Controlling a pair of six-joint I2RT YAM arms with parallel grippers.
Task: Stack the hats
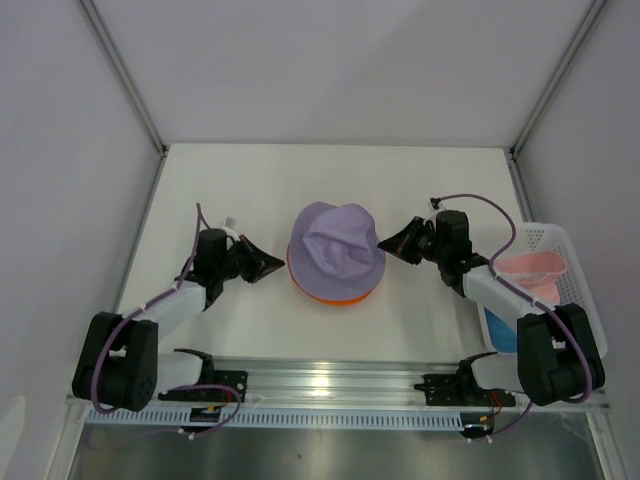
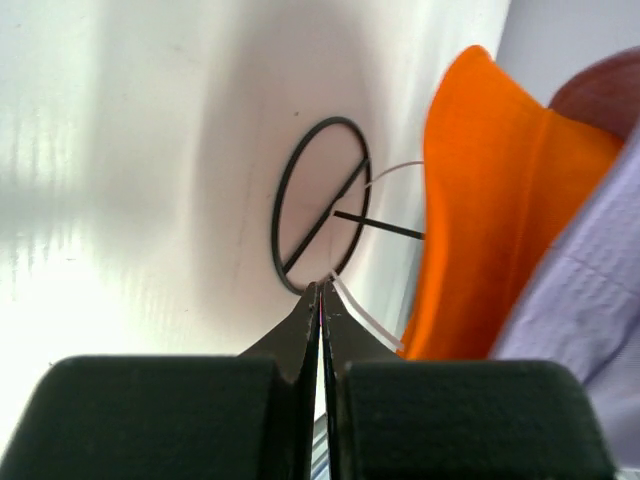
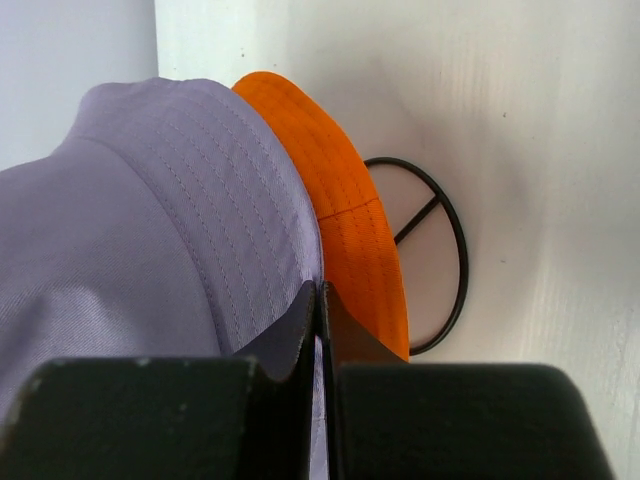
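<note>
The purple hat [image 1: 335, 248] lies on the orange hat [image 1: 340, 297], central on the surface [image 1: 250, 190]. Both pairs of jaws are together, empty. Next the left pair should open for the brim of the stacked hats.

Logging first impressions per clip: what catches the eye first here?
A purple hat sits on an orange hat at the centre of the table, with the left gripper and right gripper, both shut, pointing at the stack from either side. At the right edge, a pink hat lies in a basket, a blue hat showing at its near end.
</note>
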